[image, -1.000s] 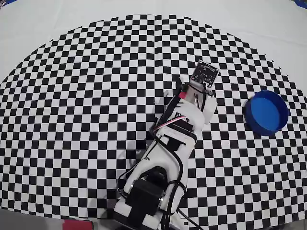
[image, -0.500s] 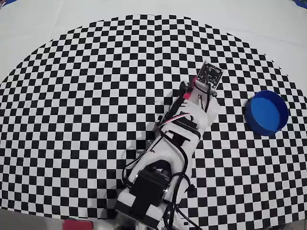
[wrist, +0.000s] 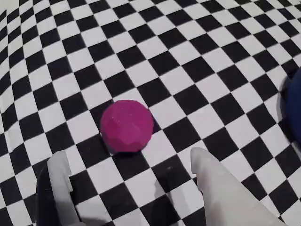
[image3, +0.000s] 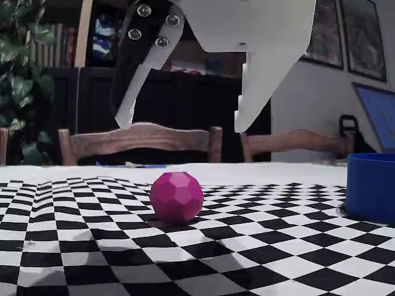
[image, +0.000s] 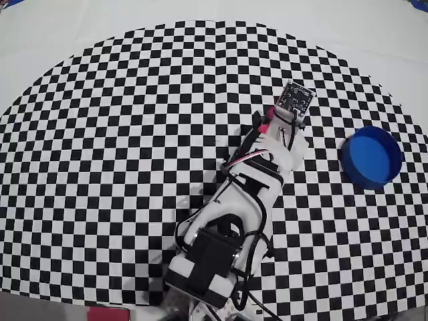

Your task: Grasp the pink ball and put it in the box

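Observation:
The pink ball (wrist: 127, 125) lies on the checkered cloth, just ahead of my open gripper (wrist: 128, 154) in the wrist view. One white finger (wrist: 61, 183) stands to its left and the other to its right, with nothing between them. From the fixed view the gripper (image3: 183, 125) hangs open above the ball (image3: 177, 196), clear of it. The blue box (image: 372, 157) stands at the right of the overhead view, apart from the arm (image: 247, 194). There the wrist hides part of the ball and the jaws. The box (image3: 372, 185) also shows at the right edge of the fixed view.
The checkered cloth (image: 134, 134) covers most of the table, with plain white around it at the far side. Wooden chair backs (image3: 142, 139) and a dark bookshelf stand behind the table in the fixed view.
In the overhead view the arm has stretched out, and the wrist has moved a little up and to the right, toward the box's side.

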Controlling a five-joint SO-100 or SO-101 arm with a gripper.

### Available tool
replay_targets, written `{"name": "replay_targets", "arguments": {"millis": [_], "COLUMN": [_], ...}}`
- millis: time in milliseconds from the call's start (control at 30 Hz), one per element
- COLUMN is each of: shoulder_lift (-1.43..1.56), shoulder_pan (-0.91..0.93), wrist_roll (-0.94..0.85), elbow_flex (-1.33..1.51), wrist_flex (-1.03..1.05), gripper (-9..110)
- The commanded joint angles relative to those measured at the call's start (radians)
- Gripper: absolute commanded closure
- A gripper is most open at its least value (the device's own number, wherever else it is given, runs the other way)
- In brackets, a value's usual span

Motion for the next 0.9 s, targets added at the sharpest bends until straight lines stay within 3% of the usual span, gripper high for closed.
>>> {"name": "replay_targets", "arguments": {"millis": [0, 867], "shoulder_lift": [-0.018, -0.206], "shoulder_pan": [-0.002, -0.023], "wrist_roll": [0.006, 0.0], "elbow_flex": [-0.061, -0.201], "wrist_flex": [0.003, 0.003], "gripper": [71, 71]}}
